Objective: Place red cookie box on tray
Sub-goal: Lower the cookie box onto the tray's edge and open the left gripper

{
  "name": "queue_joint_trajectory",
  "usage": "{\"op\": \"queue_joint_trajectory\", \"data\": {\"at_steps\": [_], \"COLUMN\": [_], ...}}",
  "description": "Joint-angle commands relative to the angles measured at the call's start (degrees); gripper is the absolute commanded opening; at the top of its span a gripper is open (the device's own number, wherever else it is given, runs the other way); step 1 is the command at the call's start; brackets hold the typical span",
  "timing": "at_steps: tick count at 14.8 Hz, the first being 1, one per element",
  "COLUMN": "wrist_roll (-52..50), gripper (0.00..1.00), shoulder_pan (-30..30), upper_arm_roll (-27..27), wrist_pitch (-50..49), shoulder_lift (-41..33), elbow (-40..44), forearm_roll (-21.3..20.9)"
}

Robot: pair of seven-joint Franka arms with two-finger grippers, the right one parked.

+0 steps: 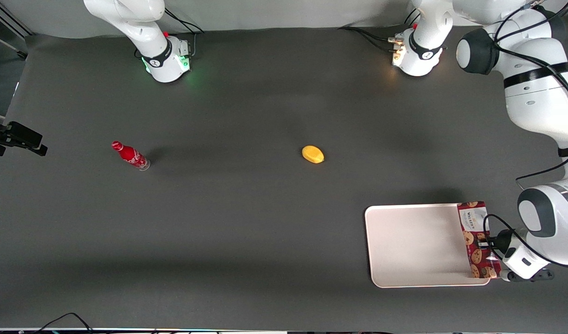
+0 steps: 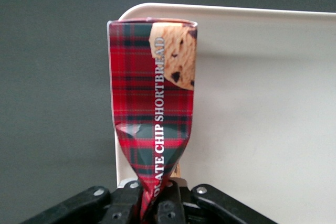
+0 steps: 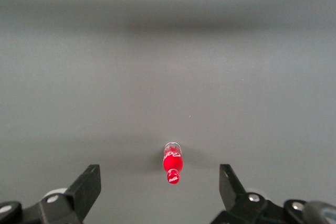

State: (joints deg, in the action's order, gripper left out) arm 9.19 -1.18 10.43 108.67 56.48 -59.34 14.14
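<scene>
The red cookie box (image 1: 474, 236), a dark-red tartan carton printed with cookies, lies lengthwise over the tray's rim at the working arm's end of the table. The tray (image 1: 414, 246) is off-white, shallow and much wider than the box. My gripper (image 1: 490, 244) is shut on the box's long side, about halfway along it. In the left wrist view the red cookie box (image 2: 152, 103) stands up from the gripper (image 2: 156, 204), its card pinched and creased between the fingers, with the tray (image 2: 257, 108) beneath and beside it. Whether the box touches the tray I cannot tell.
A yellow lemon-like fruit (image 1: 313, 154) lies mid-table, farther from the front camera than the tray. A small red bottle (image 1: 131, 156) stands toward the parked arm's end, and the red bottle (image 3: 172, 164) shows in the right wrist view too. A black mount (image 1: 16, 138) sticks in at that table edge.
</scene>
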Motion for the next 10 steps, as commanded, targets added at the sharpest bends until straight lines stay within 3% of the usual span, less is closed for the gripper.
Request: {"op": "queue_joint_trajectory", "data": {"at_steps": [1, 3, 5, 7, 10], "wrist_roll": [0.21, 0.30, 1.70, 2.58, 2.76], "gripper": [0.00, 0.00, 0.14, 1.00, 1.00], "shoulder_pan": [0.31, 0.39, 0.31, -0.04, 0.21], "upper_arm_roll": [0.65, 0.65, 0.74, 0.74, 1.00], "wrist_pitch": [1.62, 2.94, 3.21, 3.13, 3.04], "shoulder_lift": [-0.94, -1.02, -1.02, -0.94, -1.99], "elbow": [-1.13, -1.92, -1.92, -1.83, -1.65], "forearm_roll": [0.72, 0.63, 0.54, 0.98, 0.63]}}
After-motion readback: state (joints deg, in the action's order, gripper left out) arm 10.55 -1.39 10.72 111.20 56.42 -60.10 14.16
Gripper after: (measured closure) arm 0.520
